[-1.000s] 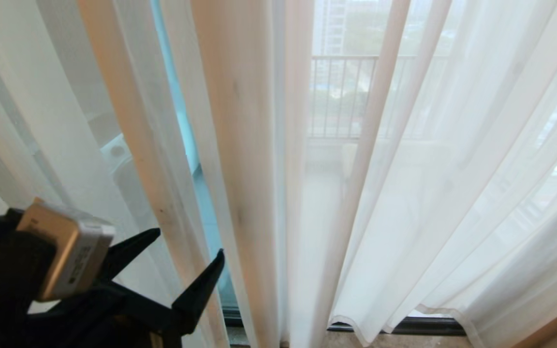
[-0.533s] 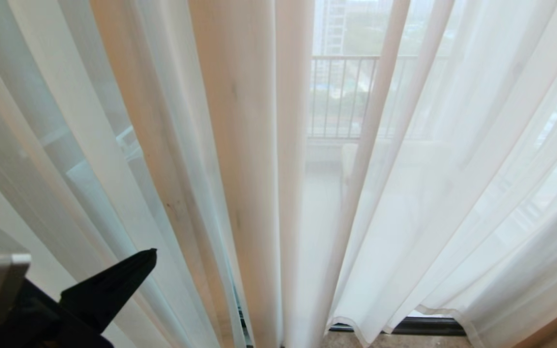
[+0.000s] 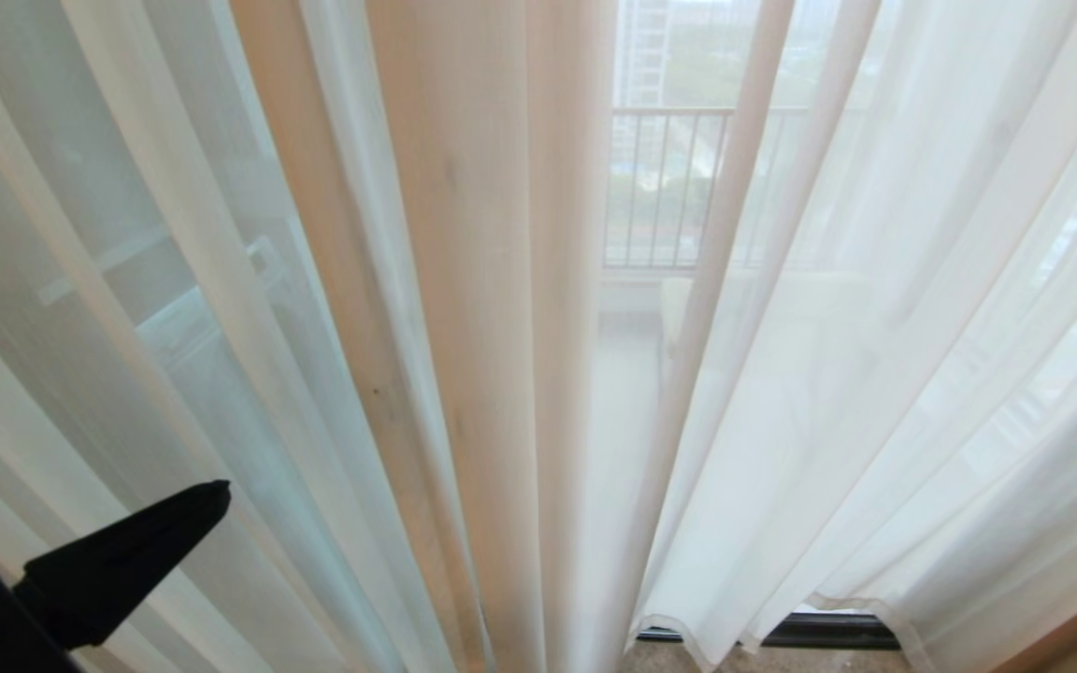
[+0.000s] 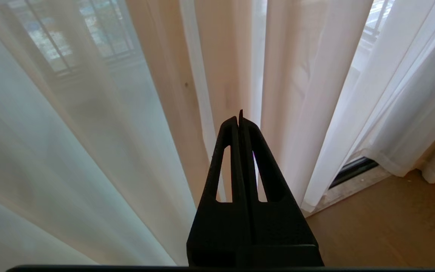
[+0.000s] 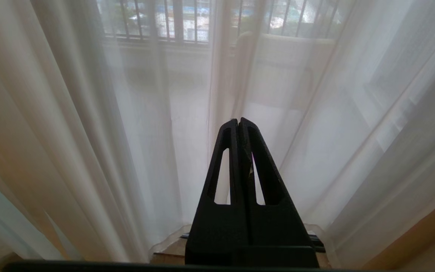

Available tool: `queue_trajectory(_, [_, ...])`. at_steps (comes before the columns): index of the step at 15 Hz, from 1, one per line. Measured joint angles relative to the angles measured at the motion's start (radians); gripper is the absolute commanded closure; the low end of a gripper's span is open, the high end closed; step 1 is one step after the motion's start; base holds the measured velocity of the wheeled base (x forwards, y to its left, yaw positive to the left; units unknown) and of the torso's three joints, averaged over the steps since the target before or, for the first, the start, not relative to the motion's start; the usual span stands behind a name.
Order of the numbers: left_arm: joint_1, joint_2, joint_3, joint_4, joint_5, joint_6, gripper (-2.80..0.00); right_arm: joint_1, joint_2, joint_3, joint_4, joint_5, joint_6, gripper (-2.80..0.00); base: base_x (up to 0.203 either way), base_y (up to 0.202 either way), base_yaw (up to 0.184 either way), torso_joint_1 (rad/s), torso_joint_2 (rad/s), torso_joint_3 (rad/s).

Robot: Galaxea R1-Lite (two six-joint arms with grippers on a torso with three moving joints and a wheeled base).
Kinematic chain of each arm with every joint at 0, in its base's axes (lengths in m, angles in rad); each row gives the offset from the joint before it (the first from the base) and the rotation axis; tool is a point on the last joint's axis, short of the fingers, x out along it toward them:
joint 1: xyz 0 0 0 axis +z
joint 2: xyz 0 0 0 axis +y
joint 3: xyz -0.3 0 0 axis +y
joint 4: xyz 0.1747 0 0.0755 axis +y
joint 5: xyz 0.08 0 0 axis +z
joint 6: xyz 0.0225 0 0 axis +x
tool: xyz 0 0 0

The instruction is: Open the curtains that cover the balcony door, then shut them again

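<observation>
Head view: curtains (image 3: 464, 308) drawn across the whole window, hanging in soft vertical folds; cream and dense in the bunched middle, thin and see-through toward both sides.
Curtain hems: narrow stitched edges just above the dark sill track (image 3: 824, 631), low on the right.
Door: glass only dimly visible behind the fabric; frame not clearly made out.
Beyond the glass: railing (image 3: 665, 187) with dark upright bars, seen through the sheer right panel; pale balcony floor below it.
Left gripper: black tip (image 3: 207, 495) low in the left corner of the head view, pointing up and rightward at the left folds; close to the fabric, contact not discernible.
Left gripper state: fingers (image 4: 227, 151) pressed flat together, nothing between them; tip (image 4: 239, 118) aimed at the cream bunch in the middle of the curtains.
Left wrist view, surroundings: brown wooden floor (image 4: 387, 223) beside the curtain bottom; stone sill strip (image 4: 347, 189) at the foot of the fabric.
Right gripper: not in the head view; in its own wrist view, tip (image 5: 239, 121) pointed at the sheer fabric, short of it.
Right gripper state: fingers (image 5: 263, 166) closed against each other, empty.
Right wrist view, surroundings: barred railing (image 5: 172, 22) and a pale chair-like shape (image 5: 278, 64) showing faintly through the curtain (image 5: 89, 132); strip of wood floor (image 5: 414, 234) at the lower corner.
</observation>
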Motion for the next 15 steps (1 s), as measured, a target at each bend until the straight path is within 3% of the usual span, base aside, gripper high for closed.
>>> queue_trajectory(4, [0.209, -0.105, 0.014, 0.101, -0.186, 0.012, 0.0, 0.0, 0.0, 0.0, 0.0, 0.0, 0.0, 0.0, 0.0, 0.0, 0.0, 0.0, 0.0, 0.0])
queue_trajectory(10, [0.652, -0.322, 0.142, 0.159, -0.461, 0.036, 0.0, 0.0, 0.0, 0.0, 0.0, 0.0, 0.0, 0.0, 0.0, 0.0, 0.0, 0.0, 0.0, 0.0])
queue_trajectory(12, [0.757, -0.416, 0.204, 0.161, -0.508, 0.035, 0.0, 0.0, 0.0, 0.0, 0.0, 0.0, 0.0, 0.0, 0.0, 0.0, 0.0, 0.0, 0.0, 0.0])
queue_trajectory(15, [0.824, -0.51, 0.284, 0.151, -0.524, 0.035, 0.0, 0.0, 0.0, 0.0, 0.0, 0.0, 0.0, 0.0, 0.0, 0.0, 0.0, 0.0, 0.0, 0.0])
